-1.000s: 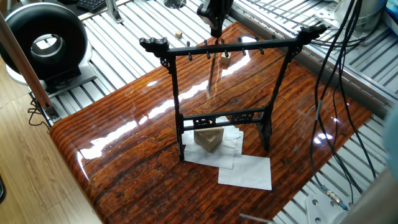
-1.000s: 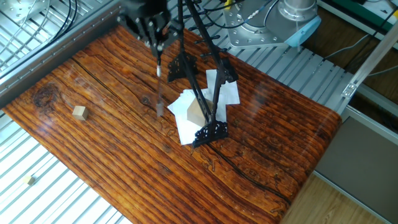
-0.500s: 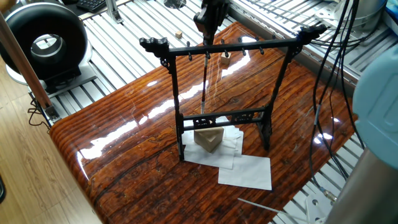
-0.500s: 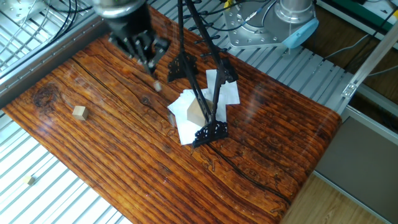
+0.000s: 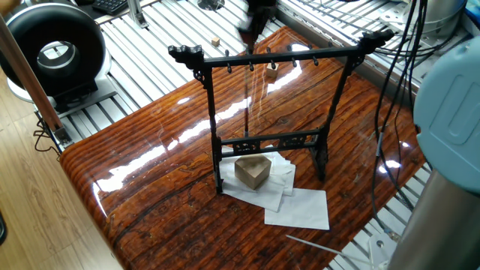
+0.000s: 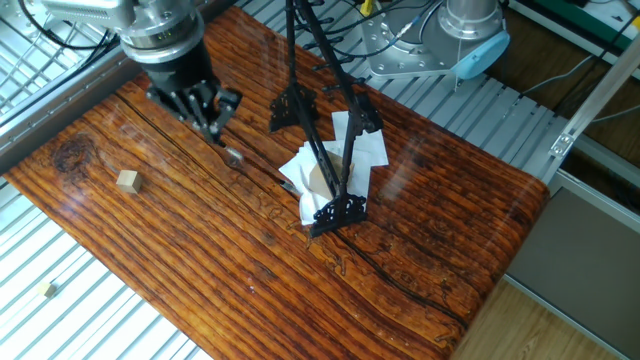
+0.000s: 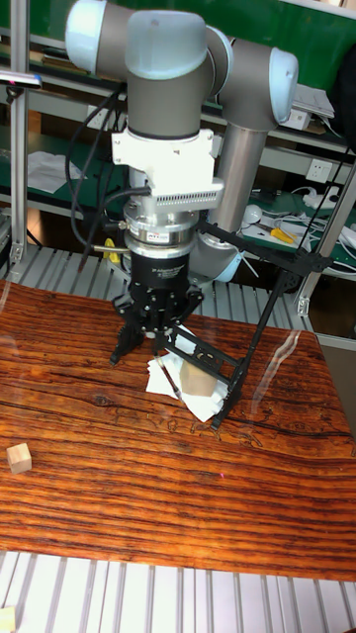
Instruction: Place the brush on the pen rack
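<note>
Glossy wood table (image 5: pixel 150 187), metal slats (image 5: pixel 172 30), maybe green wall (image 7: pixel 307 30) behind.

We see bright, even overhead light, with white glare streaking the glossy table (image 5: pixel 150 180) well in front of the gripper (image 5: pixel 251 26). The gripper itself is motion-blurred; the rest stays sharp.

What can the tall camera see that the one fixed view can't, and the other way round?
Only the tall fixed view shows the whole grey robot arm standing over its tool. Only the one fixed view shows the big black ring off to the left. Both show the pen rack, the wooden block sitting on white paper, and the shiny table.
</note>
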